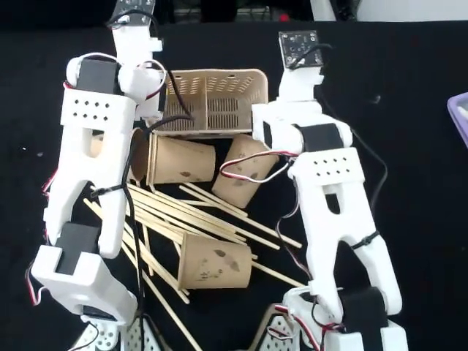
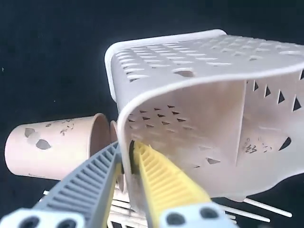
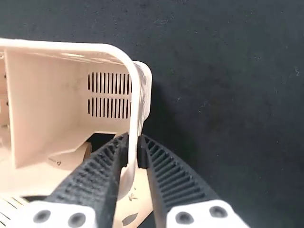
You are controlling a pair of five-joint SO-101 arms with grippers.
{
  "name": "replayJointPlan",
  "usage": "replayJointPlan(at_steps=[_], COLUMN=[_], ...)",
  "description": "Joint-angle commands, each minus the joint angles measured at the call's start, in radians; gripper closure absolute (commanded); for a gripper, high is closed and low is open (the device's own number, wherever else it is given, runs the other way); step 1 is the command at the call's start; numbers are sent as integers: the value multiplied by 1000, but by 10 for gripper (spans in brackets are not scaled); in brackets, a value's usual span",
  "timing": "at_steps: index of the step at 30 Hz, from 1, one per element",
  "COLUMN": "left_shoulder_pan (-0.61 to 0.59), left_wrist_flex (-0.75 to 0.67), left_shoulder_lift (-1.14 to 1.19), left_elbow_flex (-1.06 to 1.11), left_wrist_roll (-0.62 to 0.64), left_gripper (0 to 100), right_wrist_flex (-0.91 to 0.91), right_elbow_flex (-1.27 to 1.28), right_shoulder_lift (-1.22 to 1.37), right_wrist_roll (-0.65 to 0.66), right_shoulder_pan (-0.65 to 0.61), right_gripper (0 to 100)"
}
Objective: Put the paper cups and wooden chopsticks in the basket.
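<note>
**High view:** The basket [image 1: 212,102] is held up near the far edge of the black worktop [image 1: 409,110], with its opening facing up. Both arms stretch from the near edge towards it. The left arm [image 1: 88,146] reaches the basket's left end and the right arm [image 1: 329,175] its right end. Four paper cups [image 1: 183,159] [image 1: 245,168] [image 1: 214,262] lie on their sides mid-worktop among scattered wooden chopsticks [image 1: 190,216], all outside the basket.

**Left wrist view:** The left gripper [image 2: 127,154] is clamped on the basket's [image 2: 199,95] rim, its grey and yellow fingers on either side of the wall. A paper cup [image 2: 52,147] lies just beside the basket.

**Right wrist view:** The right gripper [image 3: 133,142] pinches the basket's [image 3: 57,109] curved rim between its black fingers. A paper cup [image 3: 135,209] sits beneath.
</note>
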Motion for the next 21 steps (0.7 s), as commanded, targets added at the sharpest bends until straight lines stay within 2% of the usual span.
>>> replayJointPlan(at_steps=[1, 5, 12, 21], left_shoulder_pan=[-71, -85, -87, -108], left_wrist_flex=[-57, -107, -152, -347], left_shoulder_lift=[-29, -29, -15, 9], left_elbow_flex=[-90, -150, -145, 110], left_wrist_roll=[-11, -9, -9, -9], left_gripper=[970, 970, 970, 970], right_wrist_flex=[-20, -71, -213, -279], right_elbow_flex=[-42, -87, -79, -77], right_shoulder_lift=[-70, -116, -31, 119], right_wrist_roll=[3, 66, 78, 80], right_shoulder_pan=[14, 14, 9, 12], right_gripper=[988, 988, 988, 988])
